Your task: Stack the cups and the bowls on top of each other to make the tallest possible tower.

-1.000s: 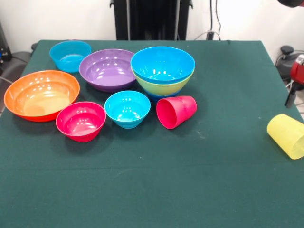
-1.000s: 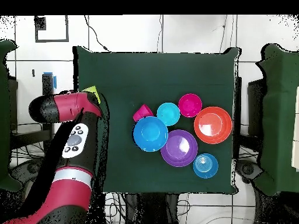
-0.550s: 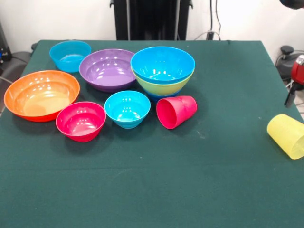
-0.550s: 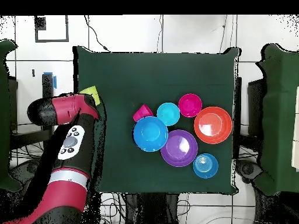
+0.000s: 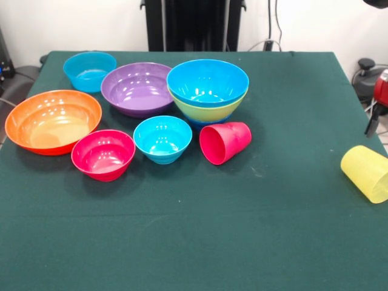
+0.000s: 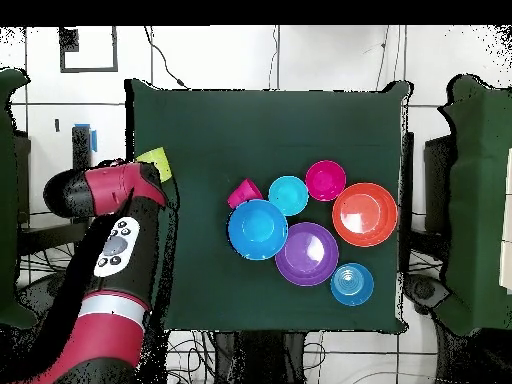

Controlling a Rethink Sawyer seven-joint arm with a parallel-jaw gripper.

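Tool hidden; arm (image 6: 110,250) beside table edge, over yellow cup (image 6: 154,161)

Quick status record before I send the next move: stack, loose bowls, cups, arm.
stack: blue bowl nested in lime bowl
loose bowls: orange, purple, pink, cyan, small blue, all upright
red cup: on its side, beside the stack
yellow cup: on its side at the table edge
arm: off to the side near the yellow cup; gripper hidden
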